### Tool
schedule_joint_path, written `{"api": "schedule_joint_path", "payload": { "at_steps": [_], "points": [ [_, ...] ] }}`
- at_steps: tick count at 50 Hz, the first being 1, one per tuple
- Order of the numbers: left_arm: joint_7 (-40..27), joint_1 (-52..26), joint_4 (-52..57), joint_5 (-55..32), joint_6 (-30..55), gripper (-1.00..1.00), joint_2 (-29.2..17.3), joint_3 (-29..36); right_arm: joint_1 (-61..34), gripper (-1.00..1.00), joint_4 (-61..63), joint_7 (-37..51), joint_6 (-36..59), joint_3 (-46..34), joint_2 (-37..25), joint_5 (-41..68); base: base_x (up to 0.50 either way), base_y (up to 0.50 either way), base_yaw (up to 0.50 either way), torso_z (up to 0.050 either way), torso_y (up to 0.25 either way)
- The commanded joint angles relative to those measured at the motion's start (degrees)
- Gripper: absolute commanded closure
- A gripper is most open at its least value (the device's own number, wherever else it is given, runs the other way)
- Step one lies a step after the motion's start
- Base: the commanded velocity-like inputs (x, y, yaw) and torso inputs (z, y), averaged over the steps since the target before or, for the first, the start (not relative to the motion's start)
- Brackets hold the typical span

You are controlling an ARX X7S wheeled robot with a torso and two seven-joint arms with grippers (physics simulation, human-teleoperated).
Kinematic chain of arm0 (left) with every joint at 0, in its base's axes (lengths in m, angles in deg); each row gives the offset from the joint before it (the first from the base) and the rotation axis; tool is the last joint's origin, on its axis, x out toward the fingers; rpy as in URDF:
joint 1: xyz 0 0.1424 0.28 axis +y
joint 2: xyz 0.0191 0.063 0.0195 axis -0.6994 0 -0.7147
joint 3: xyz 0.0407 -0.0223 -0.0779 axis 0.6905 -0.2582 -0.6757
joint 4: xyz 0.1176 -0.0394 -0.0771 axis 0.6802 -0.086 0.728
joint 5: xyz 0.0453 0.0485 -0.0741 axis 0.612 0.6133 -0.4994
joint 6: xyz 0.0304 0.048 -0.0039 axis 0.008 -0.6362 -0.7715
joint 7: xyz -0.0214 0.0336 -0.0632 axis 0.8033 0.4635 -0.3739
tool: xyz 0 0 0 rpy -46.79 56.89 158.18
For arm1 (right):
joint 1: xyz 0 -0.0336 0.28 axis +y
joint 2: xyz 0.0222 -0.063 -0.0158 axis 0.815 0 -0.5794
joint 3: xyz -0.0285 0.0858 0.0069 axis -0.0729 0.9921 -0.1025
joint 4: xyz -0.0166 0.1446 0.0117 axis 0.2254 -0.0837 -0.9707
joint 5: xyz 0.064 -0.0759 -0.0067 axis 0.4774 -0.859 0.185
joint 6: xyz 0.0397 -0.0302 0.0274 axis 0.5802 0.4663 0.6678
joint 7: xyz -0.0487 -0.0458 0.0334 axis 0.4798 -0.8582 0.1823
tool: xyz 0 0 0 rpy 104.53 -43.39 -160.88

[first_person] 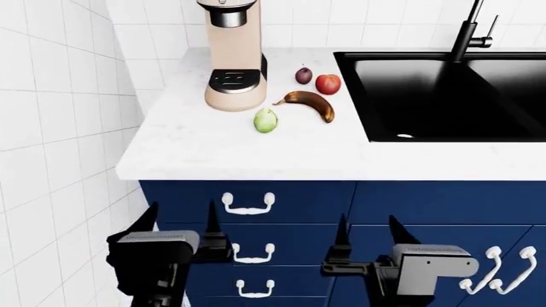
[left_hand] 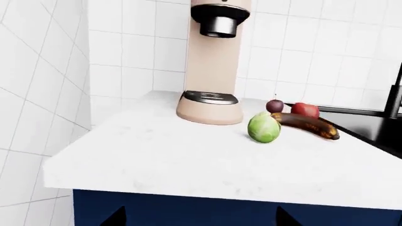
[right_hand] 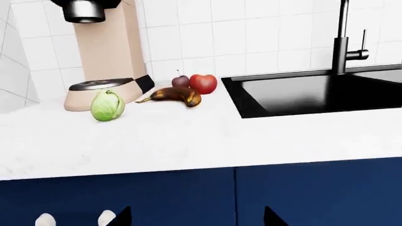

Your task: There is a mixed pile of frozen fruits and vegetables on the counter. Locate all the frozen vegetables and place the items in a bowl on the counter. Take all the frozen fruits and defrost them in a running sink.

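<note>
A small pile lies on the white counter [first_person: 222, 153] beside the coffee machine. It holds a green cabbage [first_person: 265, 120] [left_hand: 263, 127] [right_hand: 107, 105], a browned banana [first_person: 308, 103] [left_hand: 306, 124] [right_hand: 173, 94], a red apple [first_person: 328, 84] [left_hand: 305, 109] [right_hand: 203, 83] and a dark plum [first_person: 304, 75] [left_hand: 274, 105] [right_hand: 180, 80]. The black sink [first_person: 401, 115] [right_hand: 301, 96] is to their right. The bowl is out of view. My left gripper [first_person: 181, 220] [left_hand: 199, 219] and right gripper [first_person: 369, 227] [right_hand: 196, 217] hang open and empty below the counter edge, in front of the blue drawers.
A beige coffee machine [first_person: 232, 57] [left_hand: 211, 66] [right_hand: 103, 52] stands at the counter's back left. A black faucet [first_person: 467, 31] [right_hand: 343, 37] rises behind the sink. White tiled walls close the left and back. Blue drawers [first_person: 247, 230] carry white handles [first_person: 247, 204].
</note>
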Motion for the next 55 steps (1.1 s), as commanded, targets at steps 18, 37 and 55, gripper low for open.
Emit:
{"api": "schedule_joint_path", "payload": {
  "at_steps": [18,37,55],
  "points": [
    [-33.4,-42.4,29.7,-54.8,78.5,-1.0,0.6,-21.6,-37.6,-1.0,34.9,31.4,67.3,17.2,-9.9,62.4,0.0,0.0,0.0,0.0,0.0],
    [-58.0,-63.8,1.1,-87.4,73.6,-1.0,-9.8,-8.8,-63.4,-1.0,12.7,37.6,70.0,8.8,-14.9,85.0,0.0,0.0,0.0,0.0,0.0],
    [-67.2,-65.2,2.2,-93.9,68.3,-1.0,-16.4,-6.5,-67.2,-1.0,9.5,43.5,69.4,5.1,-20.5,93.4,0.31,0.05,0.0,0.0,0.0]
  ]
}}
